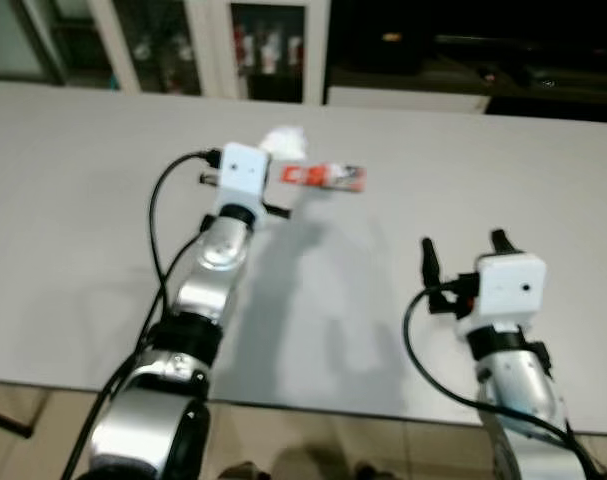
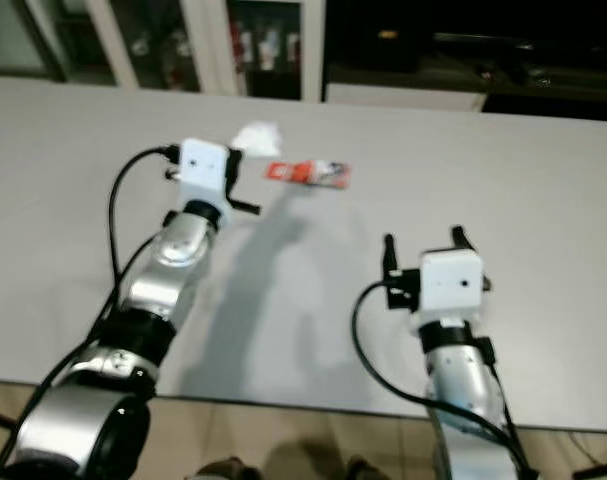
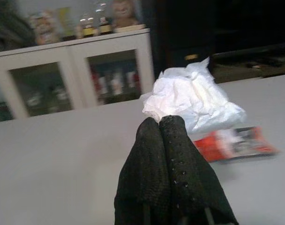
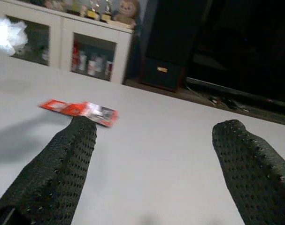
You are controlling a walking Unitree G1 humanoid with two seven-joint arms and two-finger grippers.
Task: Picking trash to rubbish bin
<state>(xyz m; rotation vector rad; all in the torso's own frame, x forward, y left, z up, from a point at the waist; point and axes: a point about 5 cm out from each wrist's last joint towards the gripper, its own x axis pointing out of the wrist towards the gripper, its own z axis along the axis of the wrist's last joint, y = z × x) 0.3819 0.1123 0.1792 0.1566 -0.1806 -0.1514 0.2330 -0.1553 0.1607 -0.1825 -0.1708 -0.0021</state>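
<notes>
A crumpled white tissue (image 1: 285, 141) is held above the grey table (image 1: 73, 240), with a flat red wrapper (image 1: 324, 177) lying on the table. My left gripper (image 3: 160, 123) is shut on the tissue, its tips above the table. The red wrapper (image 3: 236, 143) lies just beyond the tips to one side. My right gripper (image 1: 464, 247) hovers open over the table nearer the front edge, well short of the wrapper (image 4: 79, 108). Its two fingers (image 4: 62, 164) stand wide apart.
A white glass-door cabinet (image 1: 223, 45) stands behind the table, with a dark low unit (image 1: 463, 60) beside it. Bare tabletop stretches to both sides of the trash. The table's front edge (image 1: 313, 408) runs just before my arms.
</notes>
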